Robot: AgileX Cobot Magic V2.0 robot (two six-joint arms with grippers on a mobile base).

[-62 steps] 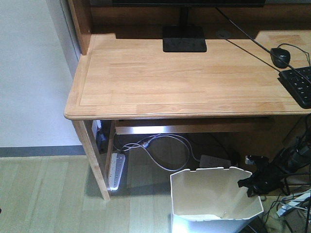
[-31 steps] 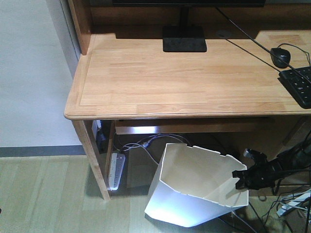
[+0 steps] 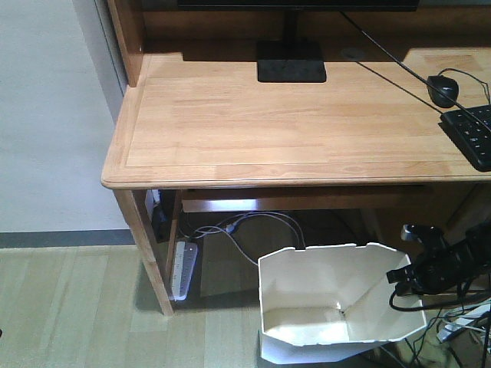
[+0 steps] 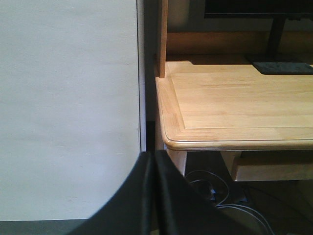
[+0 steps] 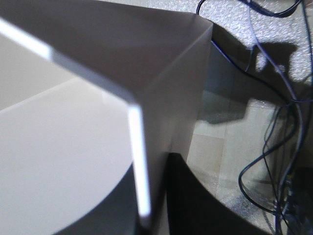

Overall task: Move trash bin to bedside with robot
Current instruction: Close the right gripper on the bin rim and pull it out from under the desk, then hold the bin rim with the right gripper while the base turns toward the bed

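Our trash bin [image 3: 307, 295] hangs above the floor [image 3: 69, 307] just before the counter [image 3: 268, 123], tipped toward us, the right claw [image 3: 400, 277] clamped on its rim. No bed shows, so we judge the haul barely begun. Left claw [image 4: 149, 196] is pinched together, empty. Tangled cables [image 3: 460, 318] beside the bin could snag; a power strip [image 3: 182, 268] lies leftward.

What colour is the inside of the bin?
The bin is cream inside; the front view shows it best.

Mouse [image 3: 443, 90] and keyboard [image 3: 469, 134] lie on the wooden desk [image 3: 268, 123].
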